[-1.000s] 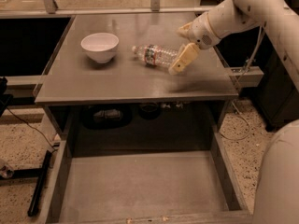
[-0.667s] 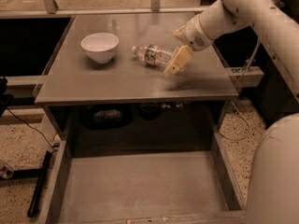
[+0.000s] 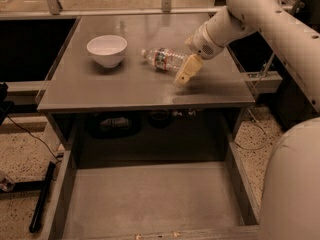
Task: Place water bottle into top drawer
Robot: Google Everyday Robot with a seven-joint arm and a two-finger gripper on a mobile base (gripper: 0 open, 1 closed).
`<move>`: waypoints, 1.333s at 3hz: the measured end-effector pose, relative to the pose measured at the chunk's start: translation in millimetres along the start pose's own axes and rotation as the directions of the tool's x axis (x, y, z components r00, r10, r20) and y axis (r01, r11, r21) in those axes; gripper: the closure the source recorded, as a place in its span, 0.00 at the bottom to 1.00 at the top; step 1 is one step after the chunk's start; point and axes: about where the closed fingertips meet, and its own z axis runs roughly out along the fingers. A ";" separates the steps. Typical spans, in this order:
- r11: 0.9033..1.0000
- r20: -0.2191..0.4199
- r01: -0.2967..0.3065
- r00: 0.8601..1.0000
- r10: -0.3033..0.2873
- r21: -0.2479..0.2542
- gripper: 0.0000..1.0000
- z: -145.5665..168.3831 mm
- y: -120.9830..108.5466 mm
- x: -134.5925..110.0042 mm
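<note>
A: What surrounds you?
B: A grey tabletop, with the top drawer pulled open below, no bottle inside.
A: The water bottle?
B: Lying on the tabletop near a white bowl; your gripper is at its base, no grasp yet. Placing remains.

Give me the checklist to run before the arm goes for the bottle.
1. Water bottle lying on its side on the table: ok.
2. Gripper at the bottle's bottom end: ok.
3. Gripper touching the bottle: cannot tell.
4. Bowl apart from the bottle: ok.
5. Top drawer pulled open below the table: ok.
6. Bottle in the drawer: not ok, not yet done.
</note>
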 end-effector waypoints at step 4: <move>1.000 0.000 0.000 1.000 0.000 0.000 0.88 0.2 0.0 0.0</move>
